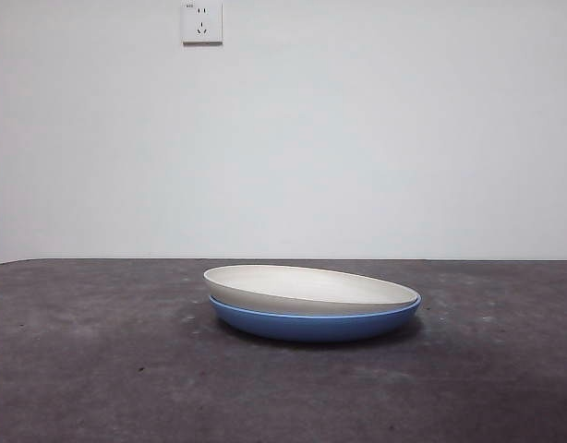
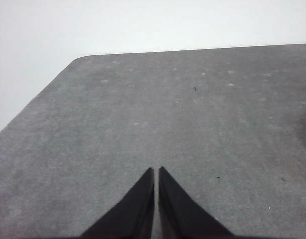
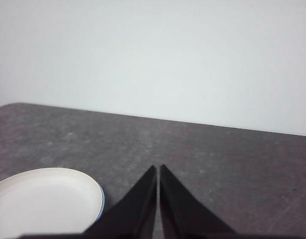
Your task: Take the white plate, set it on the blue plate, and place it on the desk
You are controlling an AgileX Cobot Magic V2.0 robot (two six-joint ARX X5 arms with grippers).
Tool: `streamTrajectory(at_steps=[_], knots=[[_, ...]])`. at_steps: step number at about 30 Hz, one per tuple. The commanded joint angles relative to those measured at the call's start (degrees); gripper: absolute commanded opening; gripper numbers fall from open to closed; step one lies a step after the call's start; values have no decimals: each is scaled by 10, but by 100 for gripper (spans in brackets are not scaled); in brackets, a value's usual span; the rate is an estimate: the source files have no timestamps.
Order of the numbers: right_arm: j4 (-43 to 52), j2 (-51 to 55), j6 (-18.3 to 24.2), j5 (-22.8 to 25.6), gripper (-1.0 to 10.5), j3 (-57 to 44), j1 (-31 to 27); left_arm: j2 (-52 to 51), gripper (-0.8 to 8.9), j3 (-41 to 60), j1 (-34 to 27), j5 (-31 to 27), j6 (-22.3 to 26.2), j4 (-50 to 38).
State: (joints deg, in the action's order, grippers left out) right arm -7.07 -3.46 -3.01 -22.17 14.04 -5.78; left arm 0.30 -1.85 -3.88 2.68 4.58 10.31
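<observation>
The white plate (image 1: 311, 286) is showing a matt, cream, chalky finish; the blue plate (image 1: 316, 325) beneath it is looking glossy and smooth; the desk (image 1: 99, 369) is appearing dull, mottled and stone-like, faintly rough; the wall (image 1: 357, 138) is looking flat and matt.

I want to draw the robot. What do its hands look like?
Each wrist view shows two plain black fingers. On the left gripper they are flat, smooth wedges, wide at the bottom and narrowing to sharp tips, like a bird's beak. The right gripper looks just the same. No cables, stickers or markings show. The arms themselves are out of view.
</observation>
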Motion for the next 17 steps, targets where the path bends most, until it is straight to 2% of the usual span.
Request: streamTrajectory(at_steps=[1, 4, 8, 13, 17], knots=[[26, 15, -25, 14, 6, -36, 0, -1, 16, 12, -1, -2, -4, 4], [32, 26, -31, 43, 6, -67, 0, -1, 16, 12, -1, -2, -4, 4], [42, 33, -35, 59, 6, -103, 0, -1, 15, 12, -1, -2, -4, 4], [37, 33, -47, 57, 6, -135, 0, -1, 16, 12, -1, -2, -4, 4], [-5, 33, -45, 58, 6, -135, 0, -1, 16, 12, -1, -2, -4, 4]])
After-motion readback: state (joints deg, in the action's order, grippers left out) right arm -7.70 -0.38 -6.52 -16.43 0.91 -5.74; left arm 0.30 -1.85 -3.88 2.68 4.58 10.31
